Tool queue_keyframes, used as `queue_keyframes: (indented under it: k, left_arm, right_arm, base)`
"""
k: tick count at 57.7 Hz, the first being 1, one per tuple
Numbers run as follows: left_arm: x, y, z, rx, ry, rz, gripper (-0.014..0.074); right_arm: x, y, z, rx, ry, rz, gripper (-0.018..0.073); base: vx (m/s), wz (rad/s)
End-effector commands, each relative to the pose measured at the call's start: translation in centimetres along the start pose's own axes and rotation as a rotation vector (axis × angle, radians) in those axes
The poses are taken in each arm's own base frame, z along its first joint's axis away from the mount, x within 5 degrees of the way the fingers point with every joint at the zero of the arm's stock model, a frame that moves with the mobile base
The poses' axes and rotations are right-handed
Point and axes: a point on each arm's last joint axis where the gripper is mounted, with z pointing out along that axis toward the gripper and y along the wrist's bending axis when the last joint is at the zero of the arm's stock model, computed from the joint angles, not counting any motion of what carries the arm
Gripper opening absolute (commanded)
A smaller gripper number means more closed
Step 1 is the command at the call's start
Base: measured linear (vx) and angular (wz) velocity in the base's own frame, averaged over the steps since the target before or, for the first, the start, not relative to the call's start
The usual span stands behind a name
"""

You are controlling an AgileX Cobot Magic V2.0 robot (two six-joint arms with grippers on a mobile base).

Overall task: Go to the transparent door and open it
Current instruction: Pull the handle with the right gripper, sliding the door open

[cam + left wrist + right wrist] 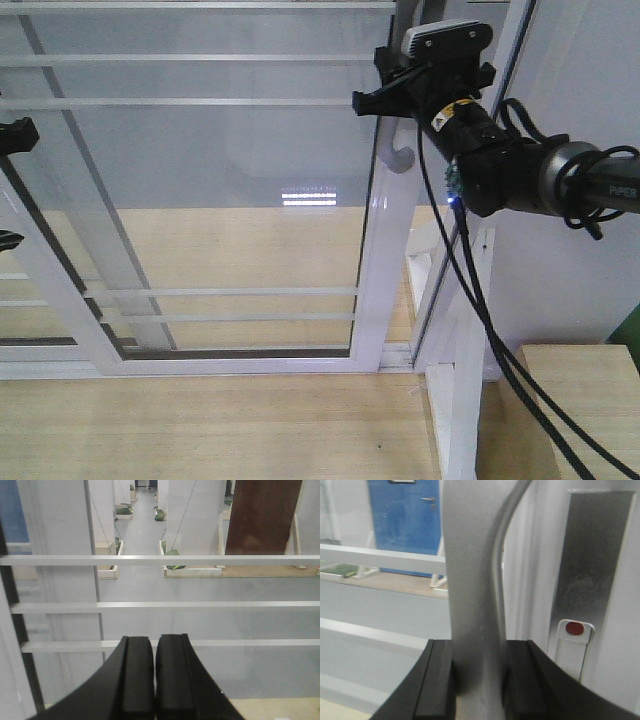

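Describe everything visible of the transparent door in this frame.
The transparent door is an upright glass panel in a glossy white metal frame, crossed by thin white horizontal bars near the top and lower down. A curved silver-grey handle sits on its right stile. The right gripper has its jaws closed on the handle.

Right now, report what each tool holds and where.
Right tool grips the transparent door by its curved handle, upper part. Left tool is shut on nothing.
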Motion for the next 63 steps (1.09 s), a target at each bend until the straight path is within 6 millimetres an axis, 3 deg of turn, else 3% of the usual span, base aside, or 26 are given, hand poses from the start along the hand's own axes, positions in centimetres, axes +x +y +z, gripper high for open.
queue_keyframes:
  k: [1,7,26,36,47,55,63]
  left_arm:
    - [-2.4,-0.2,-0.2,0.013,-0.142,-0.008,0.0185]
    - [-2.4,-0.2,-0.2,0.013,-0.142,-0.008,0.0185]
    - [-2.3,-0.2,-0.2,0.01,-0.137,0.003,0.0185]
    - [-2.3,-0.2,-0.2,0.01,-0.136,0.002,0.0185]
    - [-2.3,-0.2,-0.2,0.01,-0.135,0.003,0.0185]
    - [-2.2,-0.2,-0.2,0.009,-0.132,0.018,0.0185]
    - [-2.2,-0.2,-0.2,0.007,-0.132,0.047,0.0185]
  right_arm:
    - [-4.6,8.1,-1.9,-0.316,-0.222,-0.098,-0.0006]
    - [-4.6,9.3,-2.2,-0.342,-0.222,-0.106,-0.0006]
    - [-6.3,8.9,-2.7,-0.323,-0.246,-0.111,-0.0006]
    - [-8.1,5.9,-3.2,-0.206,-0.185,-0.182,-0.0006]
    - [-10.4,1.1,-4.6,-0.07,-0.077,-0.206,-0.0006]
    - [-12.4,-1.3,-7.3,0.003,-0.067,-0.206,-0.0006]
    - [-11.5,-2.6,-10.8,0.045,-0.038,-0.204,-0.0006]
  base:
    - [0.0,0.0]
    - [0.0,0.0]
    - [0.0,0.0]
    - [0.0,0.0]
    - [0.0,0.0]
    - [0.0,0.0]
    - [0.0,0.0]
